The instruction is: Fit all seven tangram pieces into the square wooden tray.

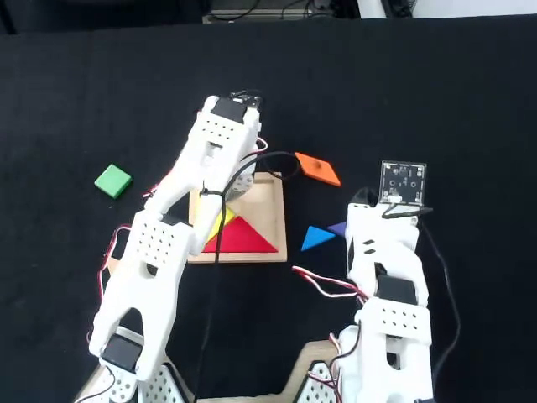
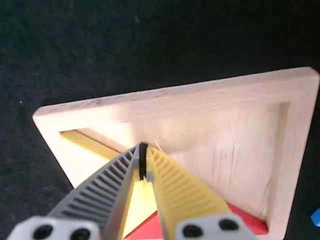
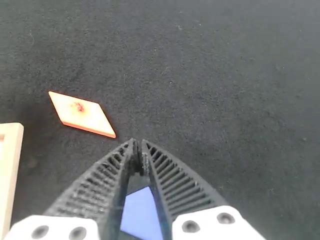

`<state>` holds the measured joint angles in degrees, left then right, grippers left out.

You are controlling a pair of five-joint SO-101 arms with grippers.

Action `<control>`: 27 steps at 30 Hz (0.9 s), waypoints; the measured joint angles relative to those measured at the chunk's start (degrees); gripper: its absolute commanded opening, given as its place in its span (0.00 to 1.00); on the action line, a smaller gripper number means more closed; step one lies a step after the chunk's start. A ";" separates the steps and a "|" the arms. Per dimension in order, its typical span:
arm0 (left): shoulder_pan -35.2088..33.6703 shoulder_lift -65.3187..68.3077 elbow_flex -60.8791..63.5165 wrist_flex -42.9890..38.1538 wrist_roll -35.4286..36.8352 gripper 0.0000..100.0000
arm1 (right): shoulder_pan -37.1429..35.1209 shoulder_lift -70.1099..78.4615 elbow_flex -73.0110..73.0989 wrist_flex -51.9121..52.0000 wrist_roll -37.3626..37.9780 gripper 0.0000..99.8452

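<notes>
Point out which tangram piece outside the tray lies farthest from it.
The green square, on one side of the tray; the orange parallelogram, blue triangle and purple piece sit close by its other side.

The left arm (image 1: 210,159) covers much of the wooden tray (image 1: 282,218) and most of the yellow piece (image 1: 225,220); the purple piece (image 1: 338,227) (only a sliver shows) hides behind the right arm (image 1: 382,243).
</notes>
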<state>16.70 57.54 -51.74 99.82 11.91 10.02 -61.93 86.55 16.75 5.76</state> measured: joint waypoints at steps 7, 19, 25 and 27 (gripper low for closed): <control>0.00 0.18 -4.48 0.00 0.00 0.03 | 0.00 0.00 0.00 0.00 0.00 0.01; 7.91 0.09 -0.79 0.35 0.00 0.03 | 0.18 0.00 0.00 0.00 0.00 0.01; 8.18 -1.23 5.71 0.35 1.32 0.03 | 0.79 0.00 0.00 0.00 -0.88 0.01; 8.18 -1.58 7.47 0.35 1.49 0.03 | 0.79 0.00 0.00 0.00 -1.05 0.01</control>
<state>24.88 55.96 -44.26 100.18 13.41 10.81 -61.93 86.55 16.75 4.70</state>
